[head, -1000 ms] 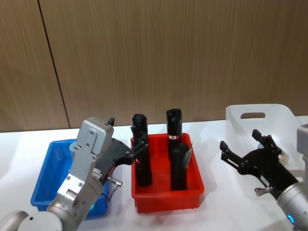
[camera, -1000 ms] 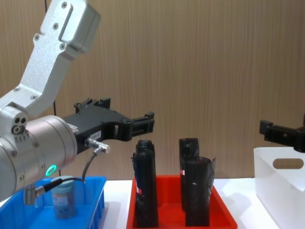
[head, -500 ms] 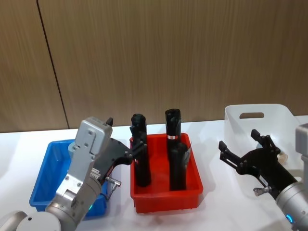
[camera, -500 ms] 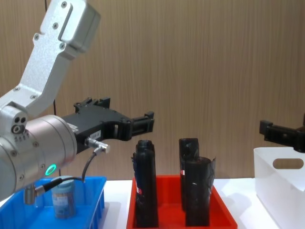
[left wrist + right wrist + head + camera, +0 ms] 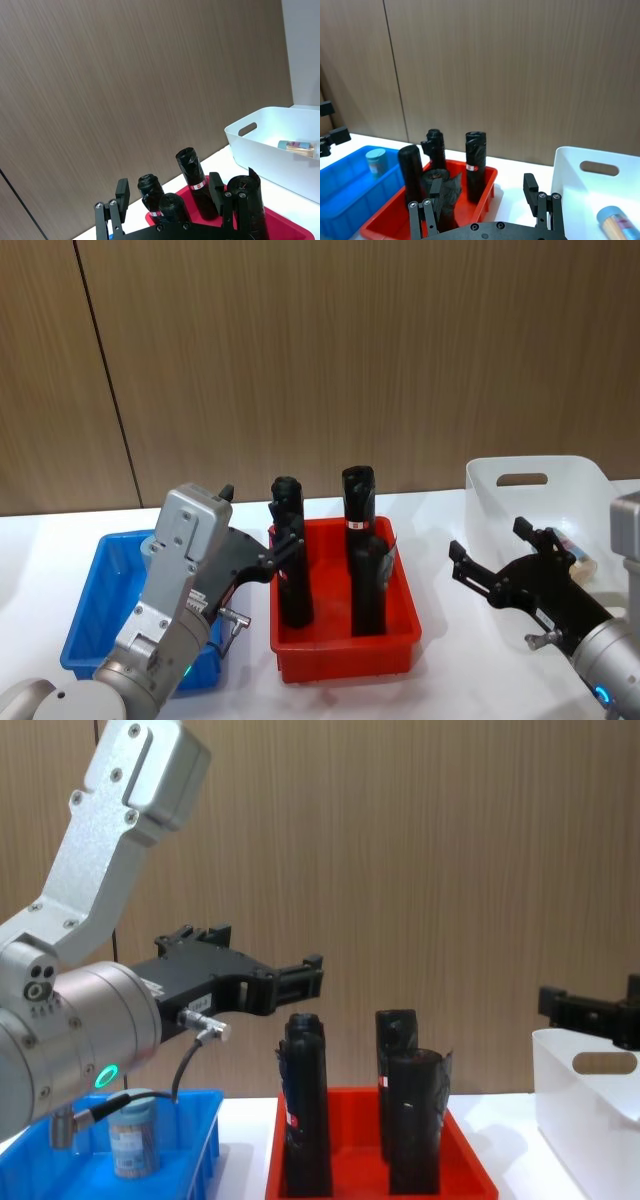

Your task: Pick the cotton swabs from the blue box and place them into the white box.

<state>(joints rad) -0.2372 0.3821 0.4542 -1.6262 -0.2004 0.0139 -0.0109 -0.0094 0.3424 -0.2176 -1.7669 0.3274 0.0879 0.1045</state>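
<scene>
The cotton swabs stand upright in the blue box, below the left gripper, the nearer arm; jaws wide, empty. The right gripper, jaws wide, is near the white box.

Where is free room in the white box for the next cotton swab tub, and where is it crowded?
Most of the white box floor is bare, beside its one lying tub. The blue box is free around its standing tub. The red bin is crowded with black cylinders.
</scene>
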